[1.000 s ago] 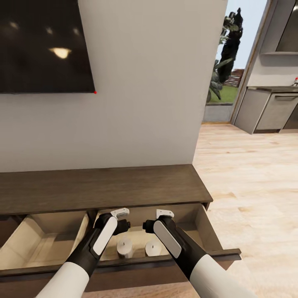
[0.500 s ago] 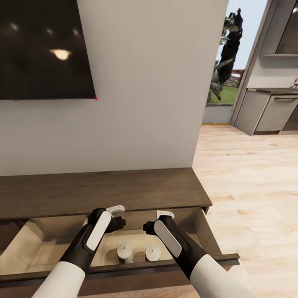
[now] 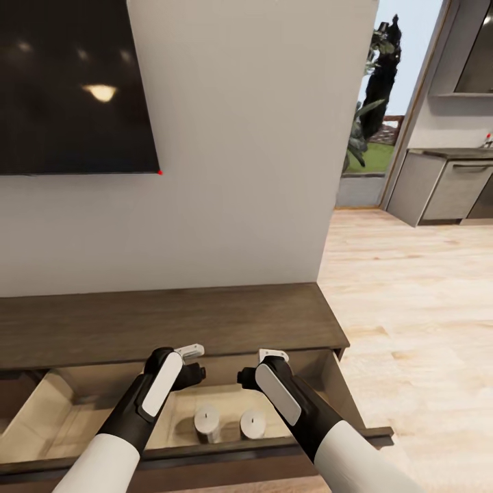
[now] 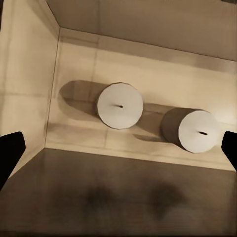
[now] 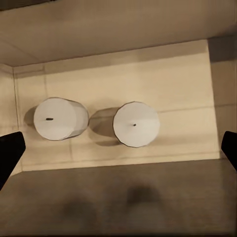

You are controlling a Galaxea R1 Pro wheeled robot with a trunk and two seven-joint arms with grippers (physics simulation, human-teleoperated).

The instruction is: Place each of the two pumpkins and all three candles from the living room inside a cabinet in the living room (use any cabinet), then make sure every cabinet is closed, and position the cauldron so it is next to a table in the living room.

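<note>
Two pale, stubby candles [image 3: 207, 419] [image 3: 252, 422] stand side by side in the open right drawer of the dark brown cabinet [image 3: 171, 320]. They also appear as one candle [image 4: 120, 105] beside the other candle [image 4: 197, 131] in the left wrist view, and as two candles [image 5: 55, 118] [image 5: 136, 124] in the right wrist view. My left gripper [image 3: 194, 373] [image 4: 120, 149] hangs open above the drawer with nothing between its fingers. My right gripper [image 3: 248, 375] [image 5: 118, 148] is beside it, also open and holding nothing. The pumpkins, cauldron and table are out of view.
A second drawer [image 3: 61, 411] stands open to the left. A dark TV screen [image 3: 68, 82] hangs on the wall above the cabinet. Wooden floor [image 3: 411, 308] stretches right towards grey kitchen cabinets [image 3: 445, 185] and a glass door.
The whole picture has slid down slightly, so the camera moved. My left gripper has shifted a little to the left above the drawer. The candles have not moved.
</note>
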